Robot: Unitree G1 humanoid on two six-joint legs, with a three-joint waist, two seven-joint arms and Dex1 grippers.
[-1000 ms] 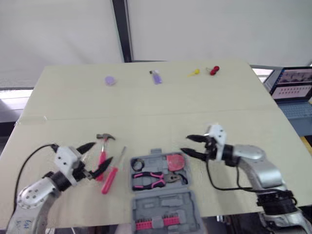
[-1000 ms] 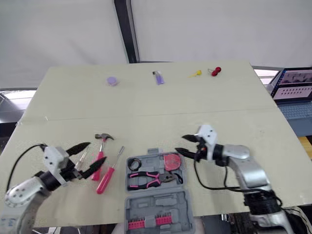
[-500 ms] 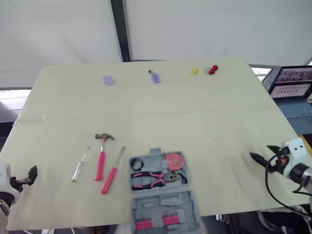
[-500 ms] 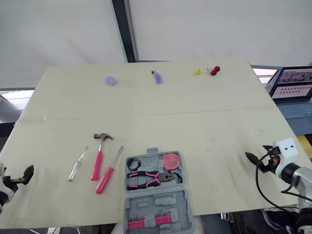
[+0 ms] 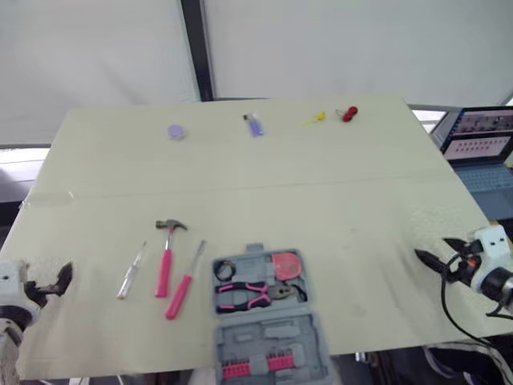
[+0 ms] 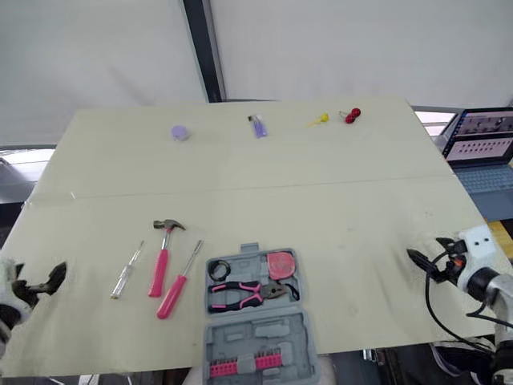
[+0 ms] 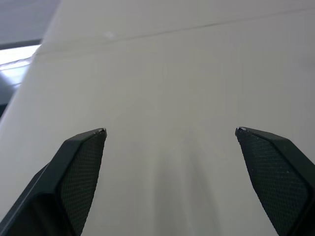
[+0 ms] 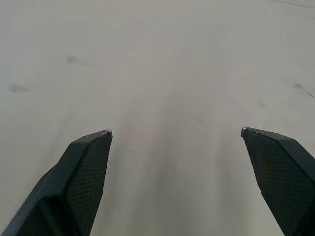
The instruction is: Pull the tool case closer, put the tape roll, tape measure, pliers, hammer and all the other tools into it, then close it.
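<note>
Counter [image 5: 240,176]: plain pale beige. Tool case [image 5: 272,341]: grey, with a row of pink bits [image 5: 248,368]. Pliers [image 5: 248,294]: pink and black. Tape measure [image 5: 287,265]: red. Tape roll [image 5: 225,270]: black. Hammer [image 5: 166,261] and larger screwdriver [image 5: 183,289]: pink handles. Far edge: lilac disc [image 5: 175,131], purple item [image 5: 254,125], yellow item [image 5: 318,118], red item [image 5: 348,114]. Left tool [image 7: 171,132] and right tool [image 8: 176,132]: black fingers [image 7: 81,172], finely cross-hatched.

Grey tool case [image 5: 272,330] lies open; inside it tape roll [image 5: 226,270], pink tape measure [image 5: 287,265], pliers [image 5: 252,293]; left of it pink-handled hammer [image 5: 166,258], pink screwdriver [image 5: 184,283], small screwdriver [image 5: 131,273].
</note>
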